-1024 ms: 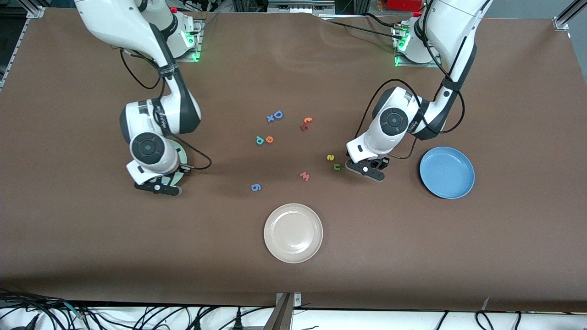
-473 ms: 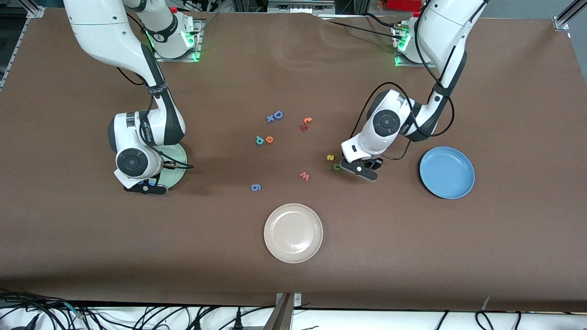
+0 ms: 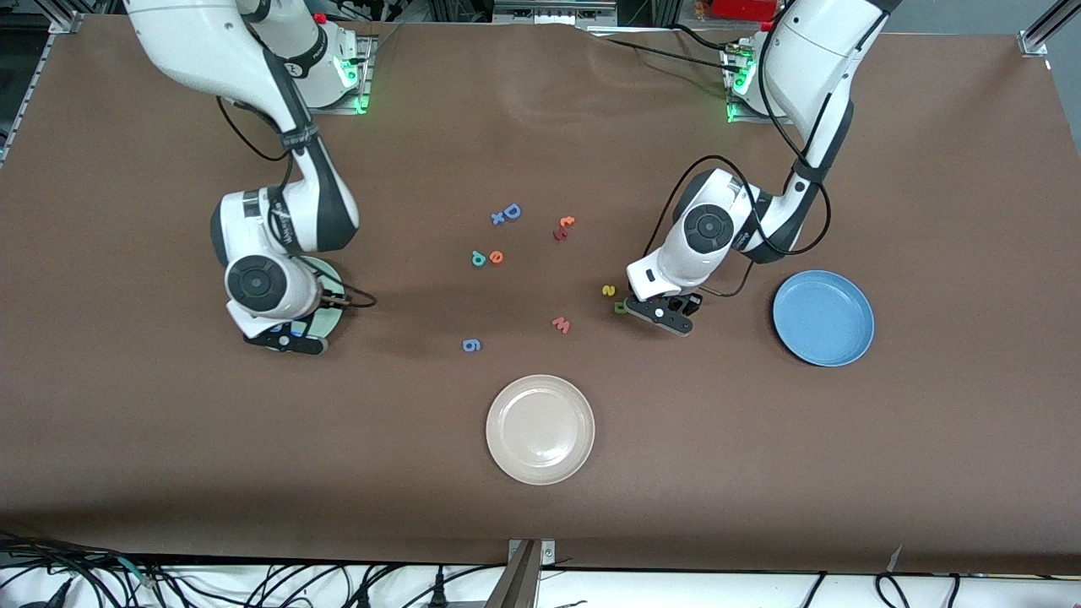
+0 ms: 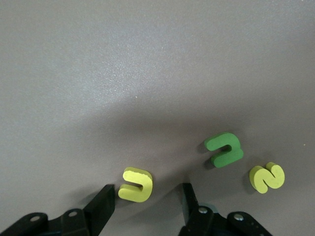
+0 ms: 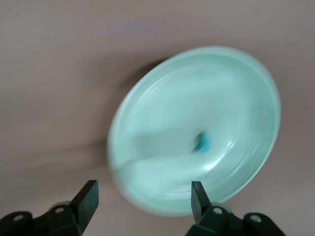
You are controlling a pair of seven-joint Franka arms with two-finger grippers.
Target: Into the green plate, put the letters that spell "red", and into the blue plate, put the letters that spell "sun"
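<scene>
The green plate [image 5: 162, 113] holds one small teal letter [image 5: 203, 141], too blurred to read. My right gripper [image 5: 142, 196] hangs open and empty over that plate's edge [image 3: 331, 317]. A teal "d" [image 3: 478, 258] and an orange "e" [image 3: 497, 257] lie mid-table. My left gripper [image 4: 146, 196] is low over the table and open. The yellow arch letter [image 4: 136, 184] lies between its fingers, close to one finger [image 4: 103, 206]. The dark green arch letter [image 4: 224, 149] and the yellow "s" [image 4: 267, 177] lie beside it. The blue plate [image 3: 823, 317] is empty.
A cream-white plate [image 3: 540, 429] sits nearer the front camera. Loose letters lie mid-table: a blue "D" [image 3: 512, 211], a small blue "x" [image 3: 498, 219], an orange letter [image 3: 567, 222], a red "w" [image 3: 561, 324] and a blue "g" [image 3: 471, 344].
My right gripper has opened over the green plate, and a teal letter now lies in it. My left gripper has moved in over the yellow arch letter toward the other "sun" letters.
</scene>
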